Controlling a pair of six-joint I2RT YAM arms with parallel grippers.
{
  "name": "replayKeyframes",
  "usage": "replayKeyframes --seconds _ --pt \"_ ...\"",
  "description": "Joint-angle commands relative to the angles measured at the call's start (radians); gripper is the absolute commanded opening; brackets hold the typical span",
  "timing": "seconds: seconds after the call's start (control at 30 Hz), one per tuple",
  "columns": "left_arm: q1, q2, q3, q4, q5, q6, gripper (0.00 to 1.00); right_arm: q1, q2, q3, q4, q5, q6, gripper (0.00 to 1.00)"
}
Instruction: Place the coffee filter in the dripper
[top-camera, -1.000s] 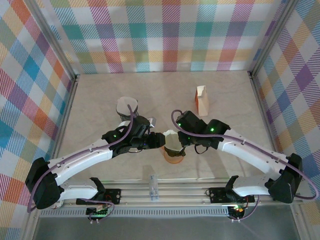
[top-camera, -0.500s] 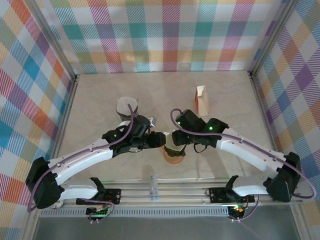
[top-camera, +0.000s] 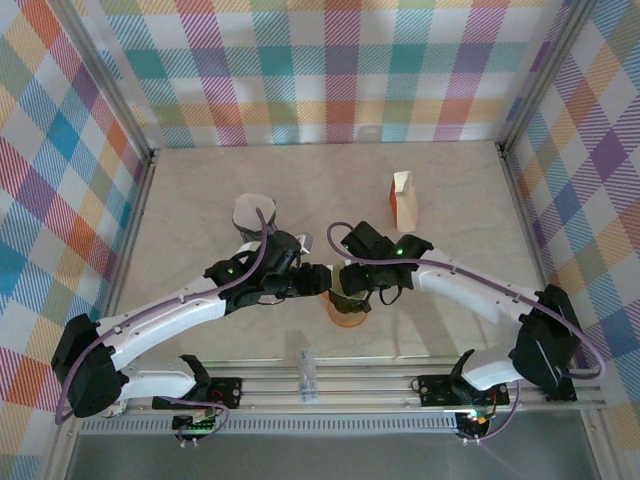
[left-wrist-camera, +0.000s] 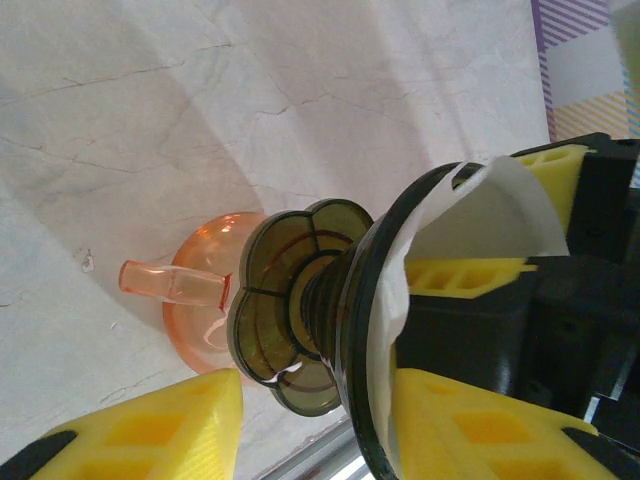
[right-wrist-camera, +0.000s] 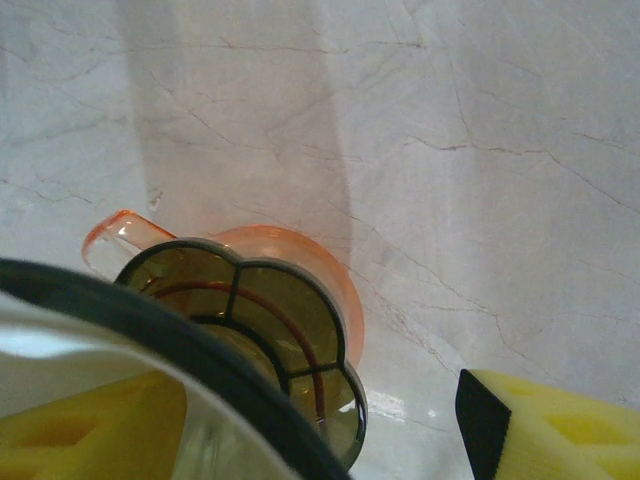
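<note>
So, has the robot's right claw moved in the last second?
Yes. The right gripper has moved down.

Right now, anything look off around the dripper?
Yes. The dripper sits upright on the orange cup, but the white filter is lopsided: one side rides up well past the rim instead of lining the cone evenly. Nothing looks spilled or broken.
</note>
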Motion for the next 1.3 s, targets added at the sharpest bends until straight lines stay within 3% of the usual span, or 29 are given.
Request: replayKeyframes --seconds 0.0,0.43,0.63,0.8,0.93,1.27 --pt "-0.013 0.002 0.013 -0.001 -0.012 0.015 0.45 -0.006 0.018 -0.024 0.019 -0.015 -0.003 0.73" --pt "-0.013 -0.042 0.01 0.04 -0.036 0.004 0.58 -0.005 0.017 -0.059 0.043 -0.023 0.017 0.72" --pt "-0.013 -0.008 0.011 0.056 -0.018 0.002 0.58 -0.004 0.009 -0.063 0.044 -0.021 0.02 0.72" --pt "-0.013 0.013 0.012 0.053 -0.018 -0.001 0.54 -0.005 0.006 -0.07 0.048 -0.018 0.023 0.72" --pt "-0.013 0.018 0.012 0.047 -0.014 -0.001 0.44 -0.005 0.002 -0.076 0.05 -0.016 0.024 0.72" --pt "-0.013 0.026 0.005 0.036 -0.004 0.002 0.36 -0.005 -0.012 -0.061 0.059 -0.025 0.034 0.73"
